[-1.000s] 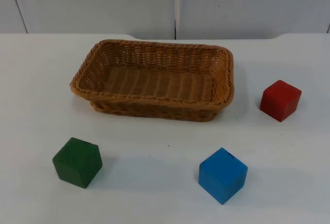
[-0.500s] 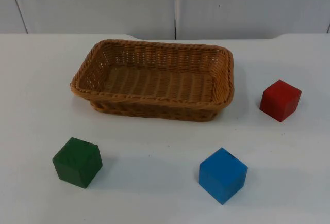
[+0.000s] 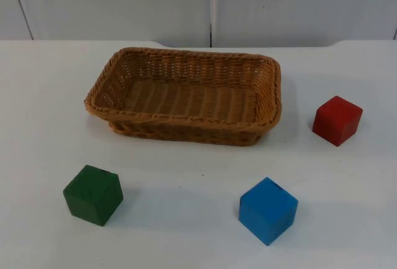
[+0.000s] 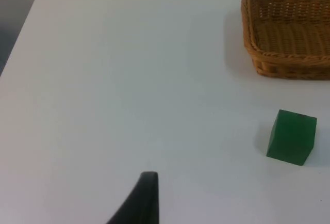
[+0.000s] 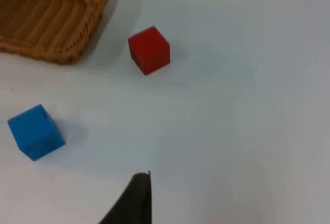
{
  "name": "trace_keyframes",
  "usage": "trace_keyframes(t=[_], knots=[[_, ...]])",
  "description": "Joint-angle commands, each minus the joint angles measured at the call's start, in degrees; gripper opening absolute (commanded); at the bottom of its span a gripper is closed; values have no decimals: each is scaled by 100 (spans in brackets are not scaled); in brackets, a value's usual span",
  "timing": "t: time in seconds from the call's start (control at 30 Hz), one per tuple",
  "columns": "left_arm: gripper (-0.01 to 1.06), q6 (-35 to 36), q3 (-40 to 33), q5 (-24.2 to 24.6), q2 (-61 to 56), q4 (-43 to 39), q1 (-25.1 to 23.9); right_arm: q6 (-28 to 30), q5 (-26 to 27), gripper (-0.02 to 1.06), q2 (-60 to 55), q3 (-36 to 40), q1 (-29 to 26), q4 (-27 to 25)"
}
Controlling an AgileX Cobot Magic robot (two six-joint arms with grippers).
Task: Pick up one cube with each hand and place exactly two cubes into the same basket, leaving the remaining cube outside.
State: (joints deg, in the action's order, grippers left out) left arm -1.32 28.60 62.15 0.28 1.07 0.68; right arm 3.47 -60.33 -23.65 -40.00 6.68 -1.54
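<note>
Cubes — green (image 3: 93, 194), blue (image 3: 268, 210), red (image 3: 337, 120) — plain, solid-coloured.

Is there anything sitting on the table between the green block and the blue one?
No. In the top view, bare white table separates the green cube from the blue cube. The basket sits farther back, off that line.
</note>
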Motion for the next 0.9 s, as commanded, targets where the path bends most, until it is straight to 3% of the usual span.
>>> trace_keyframes(t=[0.0,0.5,0.87], knots=[[105,23,-32,-69,-28,-32,-18,83,82,105,-249,-44,-28,-1],[105,23,700,-154,1063,191,-18,108,125,105,-1342,-44,-28,-11],[105,23,724,-204,2249,442,-18,146,117,105,-1919,-518,-28,-23]])
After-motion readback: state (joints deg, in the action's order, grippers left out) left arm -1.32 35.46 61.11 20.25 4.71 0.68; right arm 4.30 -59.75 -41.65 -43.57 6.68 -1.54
